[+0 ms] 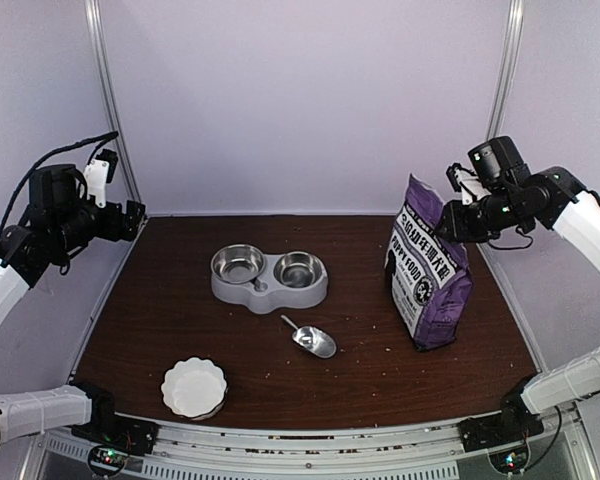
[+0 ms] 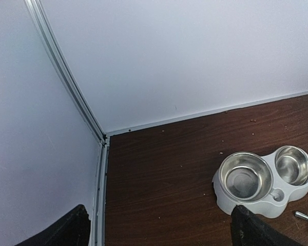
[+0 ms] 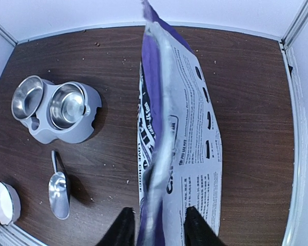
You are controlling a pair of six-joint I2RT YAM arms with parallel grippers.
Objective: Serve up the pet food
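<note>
No heap of pet food shows; only tiny crumbs lie scattered on the brown table (image 1: pixel 180 300). The purple-and-white bag (image 1: pixel 430 280) stands upright at the right. My right gripper (image 1: pixel 452 222) is at its top; in the right wrist view the gripper (image 3: pixel 159 212) is closing, its fingers on either side of the bag's (image 3: pixel 179 128) folded top edge. My left gripper (image 1: pixel 130 217) is raised at the far left, open and empty (image 2: pixel 159 215). The metal scoop (image 1: pixel 313 340) lies empty mid-table.
A grey feeder with two empty steel bowls (image 1: pixel 269 277) sits centre back, also in the left wrist view (image 2: pixel 262 179) and the right wrist view (image 3: pixel 56 110). A white fluted dish (image 1: pixel 194 387) is near the front left edge. White walls enclose the table.
</note>
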